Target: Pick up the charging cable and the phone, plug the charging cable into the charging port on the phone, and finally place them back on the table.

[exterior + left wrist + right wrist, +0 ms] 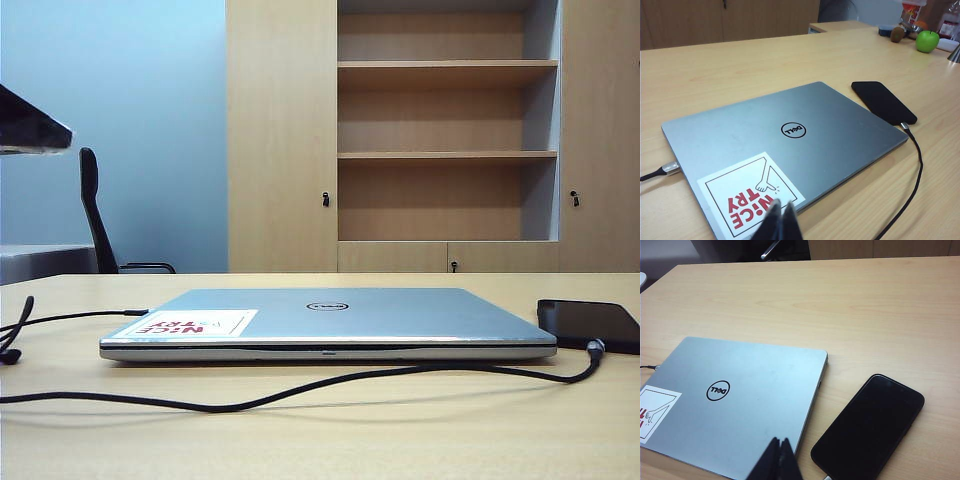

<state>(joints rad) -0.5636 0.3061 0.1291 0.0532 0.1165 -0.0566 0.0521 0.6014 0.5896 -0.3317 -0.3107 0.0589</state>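
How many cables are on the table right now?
2. One cable is plugged into the phone beside the laptop and runs along the laptop's front. Another cable plugs into the laptop's opposite side. More may lie out of view.

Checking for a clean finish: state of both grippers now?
Left gripper: almost shut, nothing visible in it, above the silver-grey laptop.
Right gripper: shut, empty, near the flat black phone.

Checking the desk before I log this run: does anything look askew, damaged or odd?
Nothing stands out. The phone lies flat beside the closed laptop with the charging cable plugged in. Both the left gripper and right gripper hover shut or almost shut.
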